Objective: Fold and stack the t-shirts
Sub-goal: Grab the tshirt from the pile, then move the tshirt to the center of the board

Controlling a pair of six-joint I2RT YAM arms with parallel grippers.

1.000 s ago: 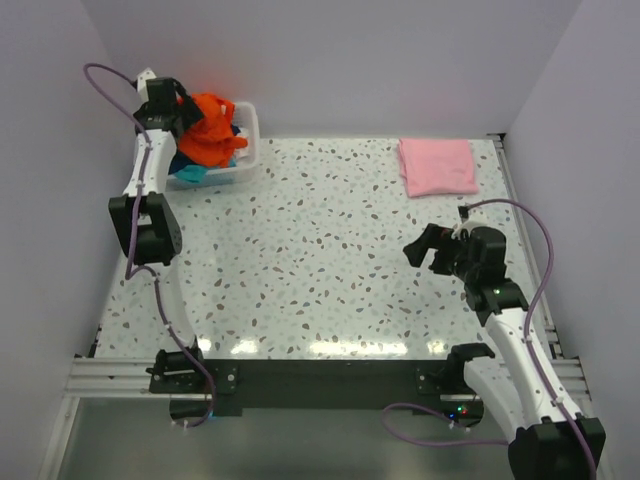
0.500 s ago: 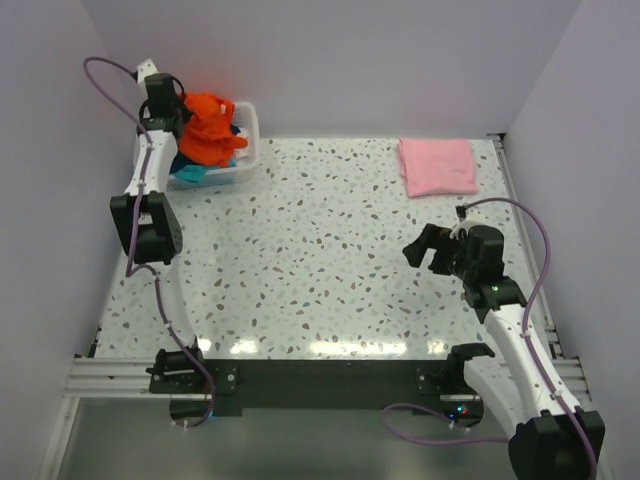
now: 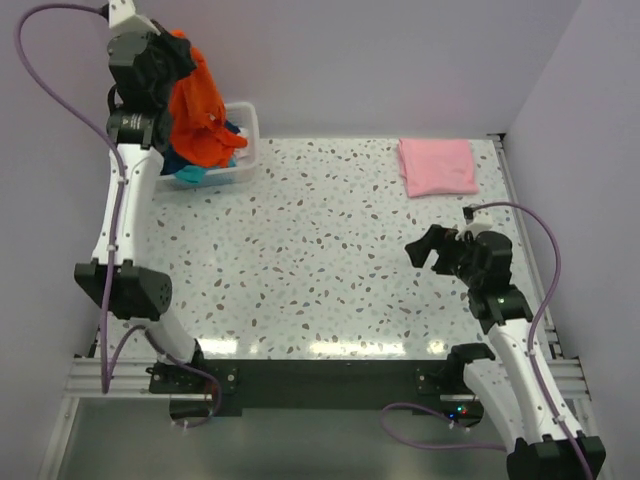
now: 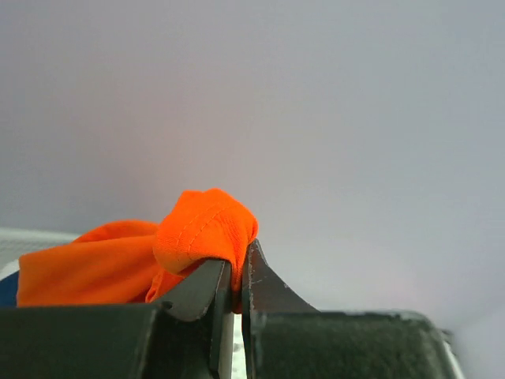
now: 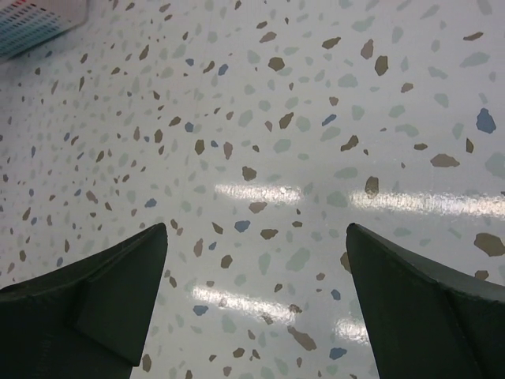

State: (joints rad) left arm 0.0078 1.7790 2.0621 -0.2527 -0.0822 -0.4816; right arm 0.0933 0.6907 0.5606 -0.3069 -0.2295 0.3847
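My left gripper point(image 3: 172, 52) is raised high over the back left corner and is shut on the orange-red t-shirt point(image 3: 195, 115), which hangs from it down to the basket. In the left wrist view a fold of that orange-red t-shirt point(image 4: 207, 229) is pinched between the closed jaws of the left gripper point(image 4: 237, 272). A teal t-shirt point(image 3: 190, 172) shows inside the basket. A folded light pink t-shirt point(image 3: 437, 165) lies flat at the back right. My right gripper point(image 3: 428, 250) hovers open over bare table at the right; in its wrist view the right gripper point(image 5: 256, 249) holds nothing.
The translucent white basket point(image 3: 245, 150) stands at the back left of the speckled table point(image 3: 320, 250), and its corner point(image 5: 39, 24) shows in the right wrist view. Pale walls close in the left, back and right sides. A metal rail point(image 3: 320, 375) runs along the near edge.
My left gripper closed on the orange-red t-shirt in the basket and rose, pulling the shirt up out of it. The right arm has barely moved.
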